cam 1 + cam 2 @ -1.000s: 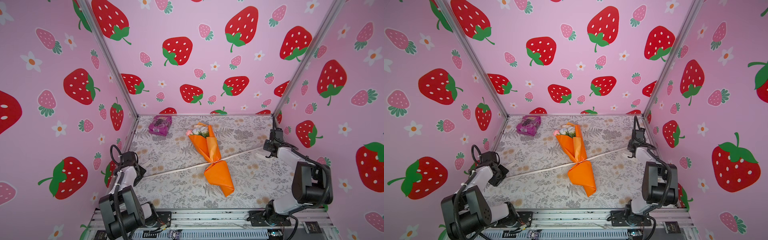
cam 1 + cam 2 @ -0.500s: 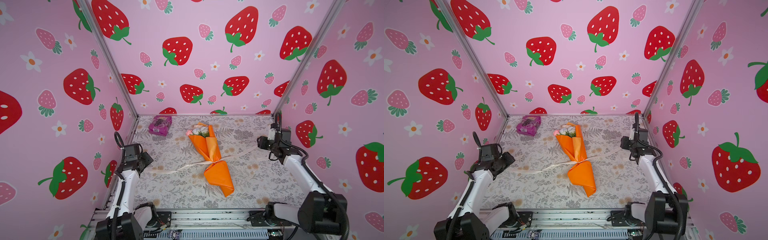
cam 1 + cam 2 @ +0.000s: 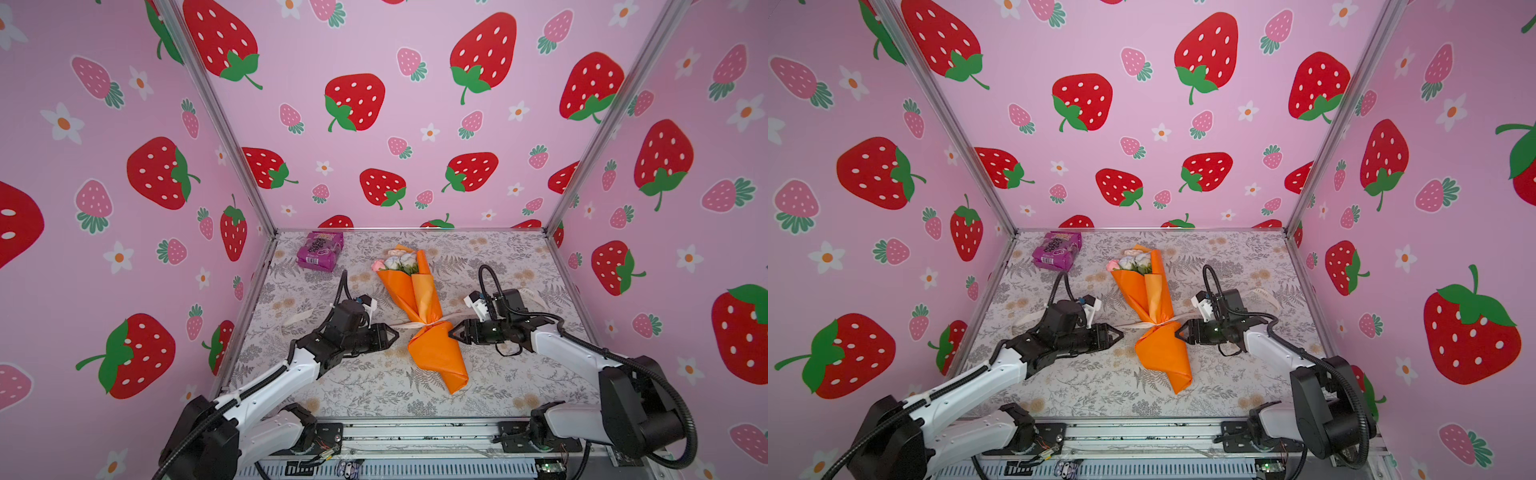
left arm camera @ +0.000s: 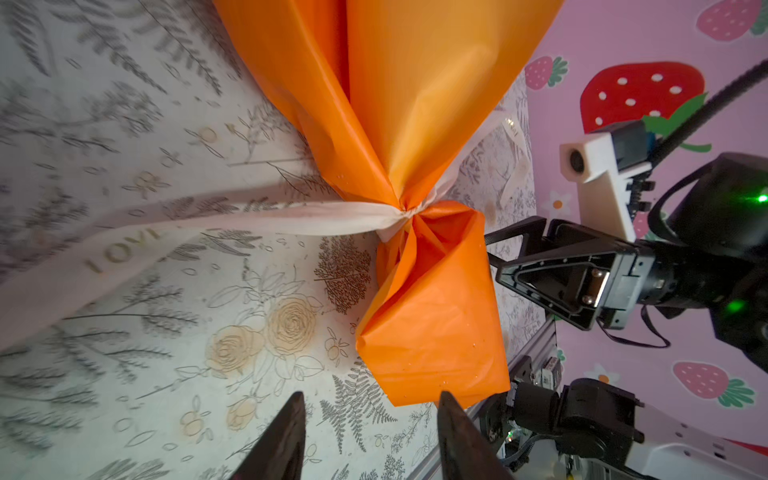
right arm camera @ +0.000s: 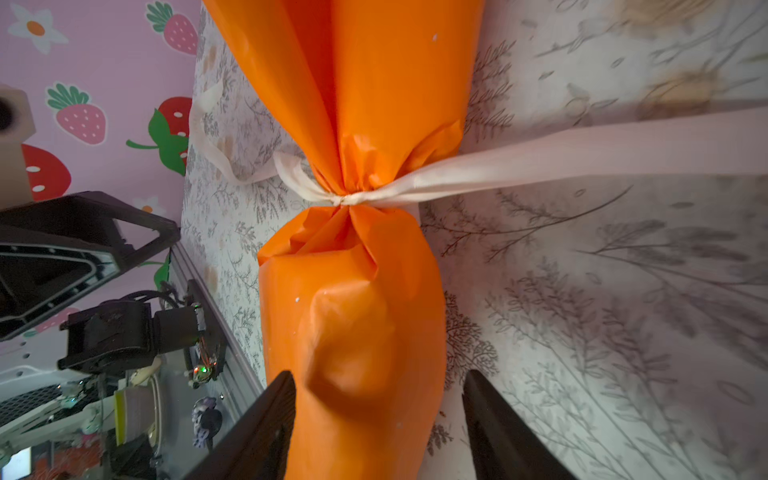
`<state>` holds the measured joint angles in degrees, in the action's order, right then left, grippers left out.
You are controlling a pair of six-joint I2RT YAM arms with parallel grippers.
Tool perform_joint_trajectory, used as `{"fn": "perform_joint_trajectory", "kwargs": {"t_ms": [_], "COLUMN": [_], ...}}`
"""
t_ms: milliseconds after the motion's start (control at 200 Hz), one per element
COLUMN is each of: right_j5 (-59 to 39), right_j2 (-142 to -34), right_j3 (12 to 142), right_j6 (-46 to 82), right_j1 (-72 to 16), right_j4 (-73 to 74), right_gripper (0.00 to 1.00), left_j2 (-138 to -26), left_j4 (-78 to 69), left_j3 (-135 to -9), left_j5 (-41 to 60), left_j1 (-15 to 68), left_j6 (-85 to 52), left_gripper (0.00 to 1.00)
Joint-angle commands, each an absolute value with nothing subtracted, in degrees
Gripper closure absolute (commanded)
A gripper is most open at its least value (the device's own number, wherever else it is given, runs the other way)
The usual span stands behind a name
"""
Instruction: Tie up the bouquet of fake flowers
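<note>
Bouquet of fake flowers (image 3: 420, 297), a smooth orange paper cone, lies mid-frame, cinched by a cream ribbon (image 4: 249, 220). Left gripper (image 3: 395, 333) and right gripper (image 3: 453, 332) flank it, jaws parted, empty.

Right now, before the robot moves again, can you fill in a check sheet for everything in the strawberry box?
Surface: floral-print table, flat, no spills seen.
Job's things: bouquet of fake flowers lying down, heads toward the back wall; cream ribbon cinched round its narrow middle, ends trailing to both sides.
Clutter: purple snack packet in the back left corner, apart from the bouquet.
Tools: left tool and right tool both open, holding nothing, facing each other across the wrapping.
Cables: black cables arch over each wrist, clear of the bouquet.
Surroundings: pink strawberry walls; metal rail in front.
</note>
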<state>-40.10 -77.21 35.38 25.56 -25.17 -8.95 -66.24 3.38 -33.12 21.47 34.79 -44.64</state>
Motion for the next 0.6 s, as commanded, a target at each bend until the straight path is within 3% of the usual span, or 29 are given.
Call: {"fn": "perform_joint_trajectory", "kwargs": {"t_ms": [0, 75, 140, 255, 595], "right_j5": [-42.31, -42.51, -42.84, -43.33, -42.95], "right_j2": [-79.26, -80.91, -82.17, -83.49, -84.77], "right_j3": [33.91, 32.03, 30.32, 27.74, 20.65], "right_j6": [27.76, 29.57, 31.39, 34.86, 47.51], "right_j1": [-27.17, -27.64, -27.9, -28.6, -32.33], "right_j4": [-4.68, -1.56, 1.2, 6.16, 22.34], "right_gripper": [0.38, 0.44, 0.52, 0.57, 0.57], "left_j2": [-72.84, -78.02, -82.42, -88.31, -92.88], "left_j4": [-7.91, -8.81, -11.7, -15.92, -9.44], "left_j3": [-32.88, -34.88, -35.72, -36.03, -39.45], "left_j5": [20.76, 18.96, 18.81, 18.25, 11.07], "left_j1": [38.35, 41.02, 42.22, 42.67, 41.6], "left_j6": [-49.87, -50.06, -51.13, -53.88, -54.06], "left_gripper": [0.48, 0.51, 0.6, 0.72, 0.73]}}
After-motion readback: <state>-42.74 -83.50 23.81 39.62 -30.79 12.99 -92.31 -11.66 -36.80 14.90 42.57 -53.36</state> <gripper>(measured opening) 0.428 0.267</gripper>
